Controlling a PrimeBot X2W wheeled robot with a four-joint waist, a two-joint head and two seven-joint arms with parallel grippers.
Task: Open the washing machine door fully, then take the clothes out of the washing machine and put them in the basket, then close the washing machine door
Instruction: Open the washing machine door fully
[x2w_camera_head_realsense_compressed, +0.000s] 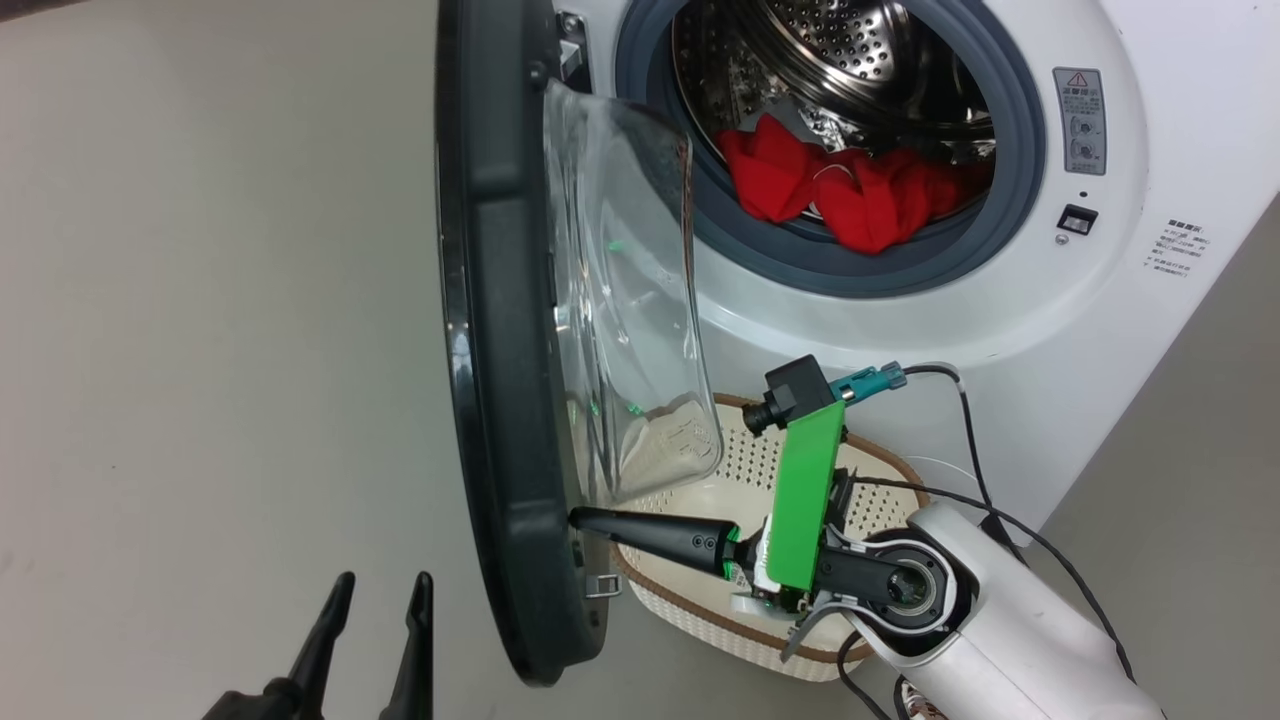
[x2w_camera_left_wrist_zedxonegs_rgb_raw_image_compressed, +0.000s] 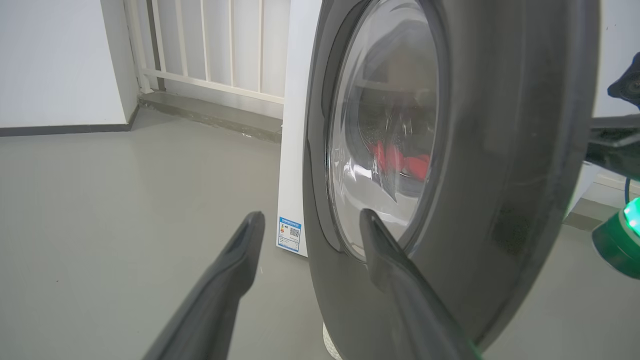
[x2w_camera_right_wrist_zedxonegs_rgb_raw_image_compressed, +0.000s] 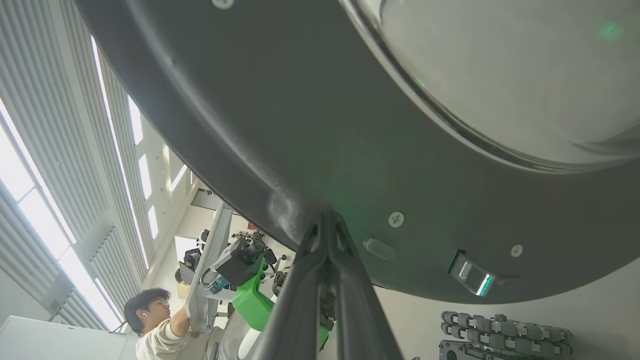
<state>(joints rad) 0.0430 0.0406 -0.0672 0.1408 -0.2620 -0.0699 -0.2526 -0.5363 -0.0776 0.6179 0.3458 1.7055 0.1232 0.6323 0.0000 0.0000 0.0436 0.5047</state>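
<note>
The washing machine door (x2w_camera_head_realsense_compressed: 505, 330) stands swung out edge-on, its black rim toward me and its glass bowl (x2w_camera_head_realsense_compressed: 630, 300) facing the drum. My right gripper (x2w_camera_head_realsense_compressed: 578, 518) is shut, its tip pressed against the inner face of the door's rim (x2w_camera_right_wrist_zedxonegs_rgb_raw_image_compressed: 280, 150) low down; the right wrist view has the shut gripper (x2w_camera_right_wrist_zedxonegs_rgb_raw_image_compressed: 327, 216) touching the black rim. Red clothes (x2w_camera_head_realsense_compressed: 850, 195) lie in the washing machine (x2w_camera_head_realsense_compressed: 1000, 300) drum. The cream basket (x2w_camera_head_realsense_compressed: 700, 615) sits on the floor under the opening. My left gripper (x2w_camera_head_realsense_compressed: 382, 582) is open, empty, on the door's outer side (x2w_camera_left_wrist_zedxonegs_rgb_raw_image_compressed: 500, 150).
Black cables (x2w_camera_head_realsense_compressed: 975, 450) trail from my right arm across the machine's front. In the left wrist view a white railing (x2w_camera_left_wrist_zedxonegs_rgb_raw_image_compressed: 210, 45) and wall stand behind the machine. A person (x2w_camera_right_wrist_zedxonegs_rgb_raw_image_compressed: 150, 325) beside another robot rig is visible in the right wrist view.
</note>
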